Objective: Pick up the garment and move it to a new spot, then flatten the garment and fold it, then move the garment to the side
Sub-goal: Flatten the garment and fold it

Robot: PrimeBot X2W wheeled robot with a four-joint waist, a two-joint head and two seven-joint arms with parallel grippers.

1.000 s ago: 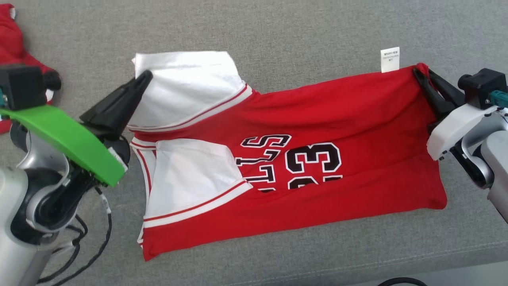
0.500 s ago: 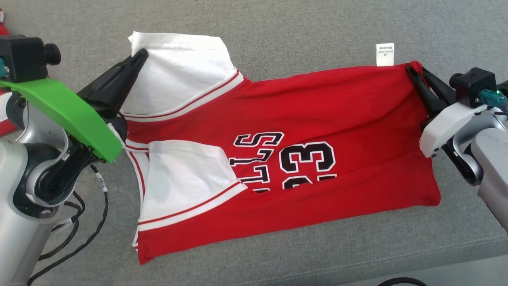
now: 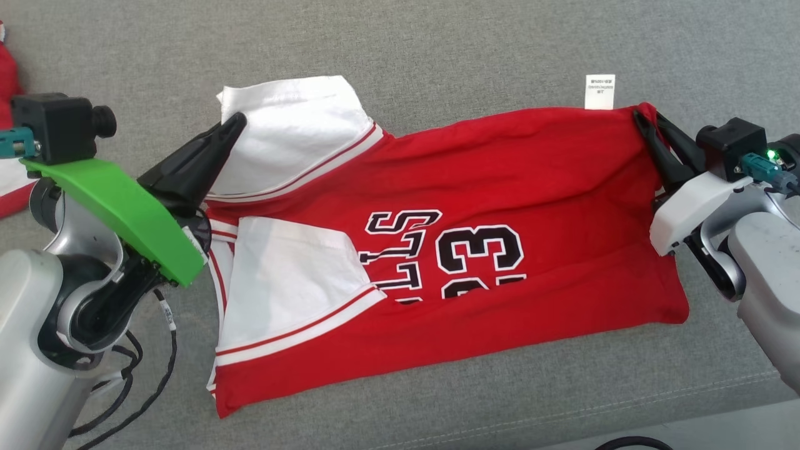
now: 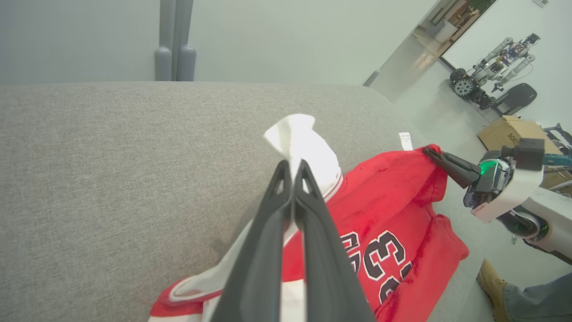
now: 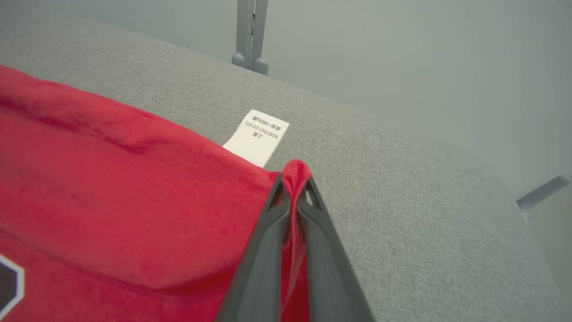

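Observation:
A red jersey (image 3: 475,187) with white sleeves and black lettering "23" lies folded lengthwise across the grey cushioned surface (image 3: 437,50). My left gripper (image 3: 234,122) is shut on the white sleeve corner at the far left; the left wrist view has that white fabric (image 4: 297,138) pinched between the closed fingers. My right gripper (image 3: 644,119) is shut on the jersey's far right red corner, beside a white care label (image 3: 600,92). In the right wrist view the red corner (image 5: 295,172) pokes out past the closed fingertips, and the label (image 5: 259,136) lies flat just beyond.
Another red and white garment (image 3: 7,125) lies at the far left edge. The cushion's front seam (image 3: 562,415) runs along the bottom. In the left wrist view a person's shoe (image 4: 489,279) and a cardboard box (image 4: 509,132) stand on the floor to the right.
Both grippers keep their hold on the jersey's far corners. The far edge has drawn slightly nearer and the white sleeve has bunched a little; the whole picture has also shifted.

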